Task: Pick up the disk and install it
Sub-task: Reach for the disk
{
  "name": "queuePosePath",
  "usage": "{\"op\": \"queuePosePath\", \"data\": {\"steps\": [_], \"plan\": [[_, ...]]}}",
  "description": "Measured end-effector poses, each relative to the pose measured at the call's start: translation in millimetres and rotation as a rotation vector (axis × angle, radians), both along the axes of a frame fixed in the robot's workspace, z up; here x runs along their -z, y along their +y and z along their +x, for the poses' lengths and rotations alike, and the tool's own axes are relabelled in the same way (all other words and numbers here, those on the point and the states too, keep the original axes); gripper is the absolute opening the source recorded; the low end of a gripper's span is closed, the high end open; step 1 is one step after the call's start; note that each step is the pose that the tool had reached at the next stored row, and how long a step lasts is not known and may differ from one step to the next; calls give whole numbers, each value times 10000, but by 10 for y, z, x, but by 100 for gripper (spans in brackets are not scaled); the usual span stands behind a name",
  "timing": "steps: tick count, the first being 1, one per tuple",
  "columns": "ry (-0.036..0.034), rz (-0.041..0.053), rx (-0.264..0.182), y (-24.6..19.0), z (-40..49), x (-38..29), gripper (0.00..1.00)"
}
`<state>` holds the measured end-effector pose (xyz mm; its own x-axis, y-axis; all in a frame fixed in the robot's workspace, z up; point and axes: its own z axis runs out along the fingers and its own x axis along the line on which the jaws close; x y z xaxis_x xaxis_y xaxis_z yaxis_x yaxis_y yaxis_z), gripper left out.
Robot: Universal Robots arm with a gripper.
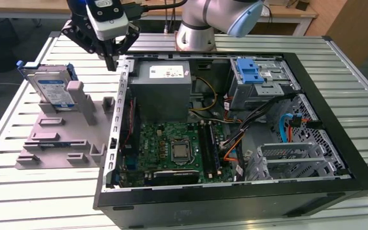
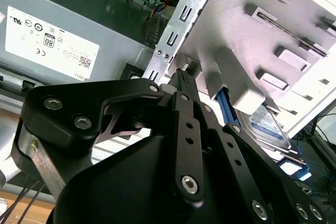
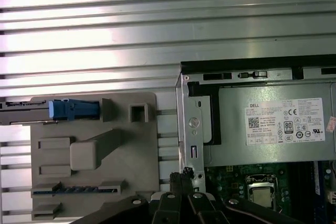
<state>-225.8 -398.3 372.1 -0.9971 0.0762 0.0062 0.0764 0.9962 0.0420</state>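
Observation:
The disk [image 1: 51, 88] is a silver drive with a white-and-blue label and a blue frame. It stands upright on edge in the grey slotted stand [image 1: 63, 139], at the exterior view's left. From above, in the first wrist view, the disk [image 3: 31, 106] is a thin edge with a blue end piece. In the second wrist view the disk [image 2: 269, 127] sits beyond the stand. My gripper [image 1: 111, 60] hangs above the gap between the stand and the computer case wall, to the disk's right. It is shut with nothing held, its tips [image 2: 181, 77] [image 3: 185, 173] together.
The open computer case [image 1: 235, 196] lies on the slatted metal table [image 1: 363, 96]. Inside are a grey power supply [image 1: 161, 88], a green motherboard [image 1: 178, 148], cables, and a metal drive bay [image 1: 260, 84] topped by a blue latch piece [image 1: 249, 72]. The arm's base [image 1: 197, 33] stands behind the case.

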Motion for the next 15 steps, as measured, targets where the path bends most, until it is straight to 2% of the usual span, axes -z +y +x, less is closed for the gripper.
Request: {"op": "queuePosePath", "data": {"steps": [15], "plan": [[15, 0, 0, 0, -71, 13, 11]]}}
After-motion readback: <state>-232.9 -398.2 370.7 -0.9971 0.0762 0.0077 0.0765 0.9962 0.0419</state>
